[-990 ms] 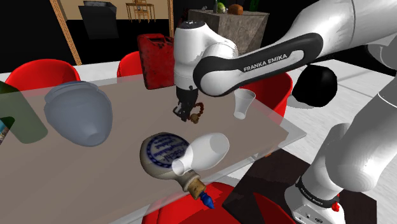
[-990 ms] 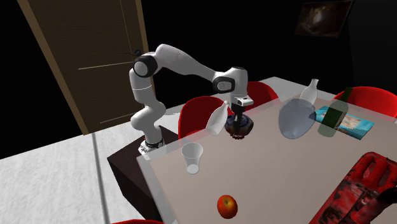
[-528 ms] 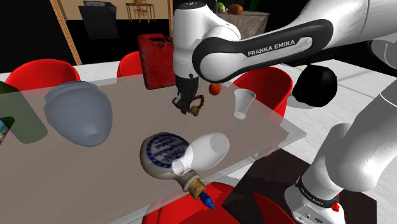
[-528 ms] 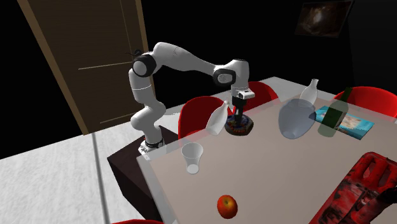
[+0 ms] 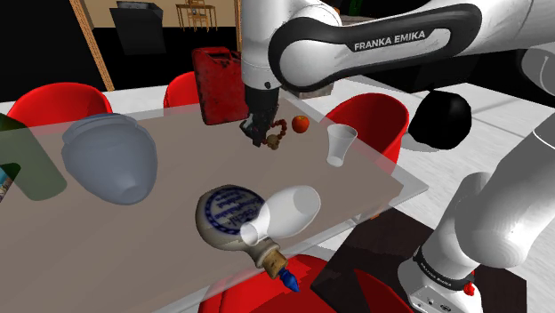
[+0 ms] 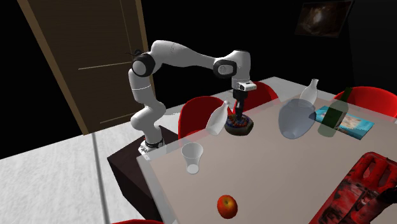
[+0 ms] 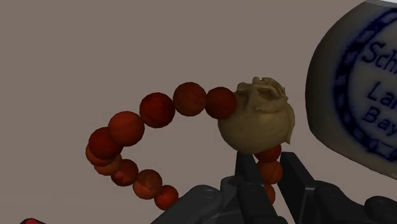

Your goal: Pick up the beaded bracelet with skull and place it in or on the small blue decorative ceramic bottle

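Bracelet (image 7: 157, 109): red beads plus a tan skull bead; we see it lifted clear of the table (image 5: 133, 258), hanging from the fingers.
Fingers (image 7: 294, 175): clenched on the beads right beside the skull.
Bottle (image 5: 227, 213): round white-and-blue flask lying on the table, near the bracelet.
Bottle writing: blue letters; we read only "Sch", "La", "Bay", the rest is cut off.
Arm writing (image 5: 390, 40): "FRANKA EMIKA", white on a dark link.
Nearby: red canister (image 5: 218, 84) behind, apple (image 5: 301, 123) and cup (image 5: 340, 142) toward the shoulder view's right.
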{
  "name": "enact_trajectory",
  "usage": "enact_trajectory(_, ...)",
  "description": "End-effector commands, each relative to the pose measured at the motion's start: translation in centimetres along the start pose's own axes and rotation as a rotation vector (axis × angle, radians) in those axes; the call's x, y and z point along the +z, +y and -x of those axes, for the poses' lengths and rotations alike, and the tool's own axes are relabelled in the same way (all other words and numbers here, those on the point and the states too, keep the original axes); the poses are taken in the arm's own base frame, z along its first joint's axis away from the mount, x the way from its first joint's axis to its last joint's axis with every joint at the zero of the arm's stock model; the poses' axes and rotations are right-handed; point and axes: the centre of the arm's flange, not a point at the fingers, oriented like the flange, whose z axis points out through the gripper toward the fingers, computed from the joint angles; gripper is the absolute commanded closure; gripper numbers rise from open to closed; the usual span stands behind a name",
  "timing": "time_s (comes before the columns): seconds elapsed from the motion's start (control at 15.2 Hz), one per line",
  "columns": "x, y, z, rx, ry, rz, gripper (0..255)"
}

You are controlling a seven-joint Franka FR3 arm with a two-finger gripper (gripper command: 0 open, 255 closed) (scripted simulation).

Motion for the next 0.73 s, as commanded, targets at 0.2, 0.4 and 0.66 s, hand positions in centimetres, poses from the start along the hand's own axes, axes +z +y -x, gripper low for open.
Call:
enact_trajectory(0.2,-2.6,0.3,-0.4,0.000,0.000,0.000,255)
enact_trajectory(0.4,-4.1,0.5,-0.6,0.000,0.000,0.000,255)
enact_trajectory(0.66,-5.7,-0.6,-0.6,0.000,0.000,0.000,255)
